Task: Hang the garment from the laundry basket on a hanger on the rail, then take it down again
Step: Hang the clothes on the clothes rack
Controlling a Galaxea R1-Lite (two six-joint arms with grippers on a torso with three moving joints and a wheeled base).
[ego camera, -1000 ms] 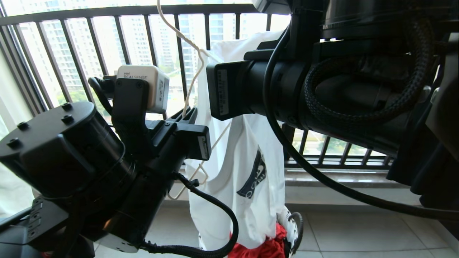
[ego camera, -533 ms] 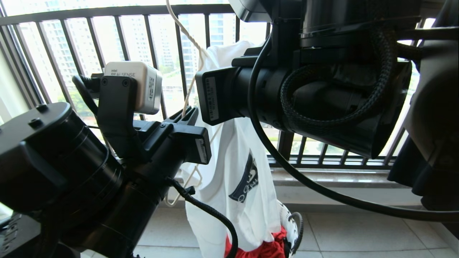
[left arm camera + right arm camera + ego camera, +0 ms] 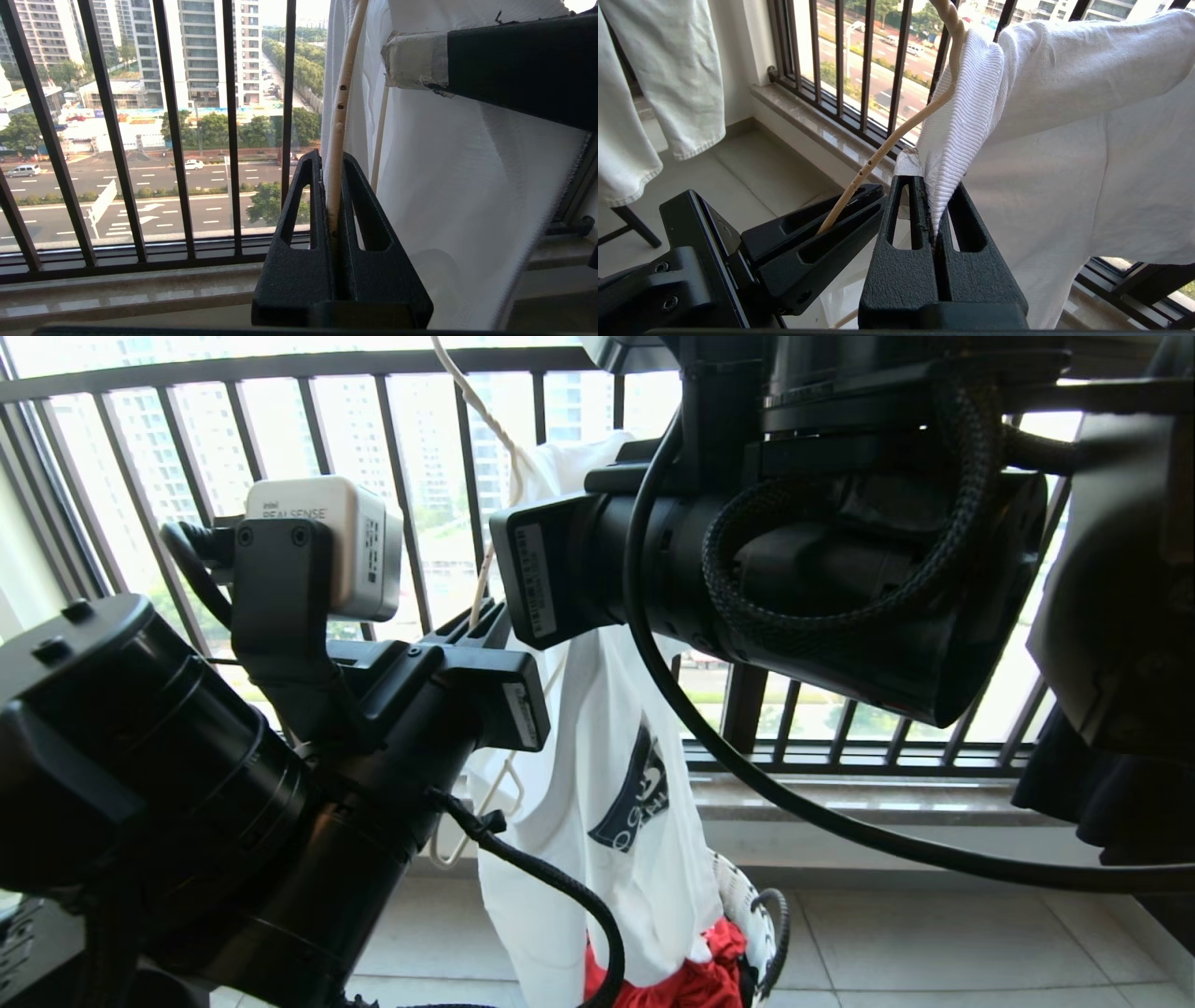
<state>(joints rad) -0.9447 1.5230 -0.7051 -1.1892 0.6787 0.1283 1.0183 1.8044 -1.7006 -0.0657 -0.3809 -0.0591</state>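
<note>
Your left gripper [image 3: 334, 186] pinches the thin beige wire hanger [image 3: 341, 112]; jaws pressed tight on the wire. Your right gripper [image 3: 934, 205] clamps the ribbed collar of the white T-shirt with navy chest graphic [image 3: 616, 775]. Hanger hook is cut off above; rail unseen. Below the shirt hem, the white woven basket [image 3: 747, 905], mostly hidden, holds a red garment [image 3: 700, 980].

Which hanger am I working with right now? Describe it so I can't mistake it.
Look at the black barred window railing. In front of it, the left hand is shut on the hanger, beside the white T-shirt. It is a thin beige wire, with a twisted neck rising up.
</note>
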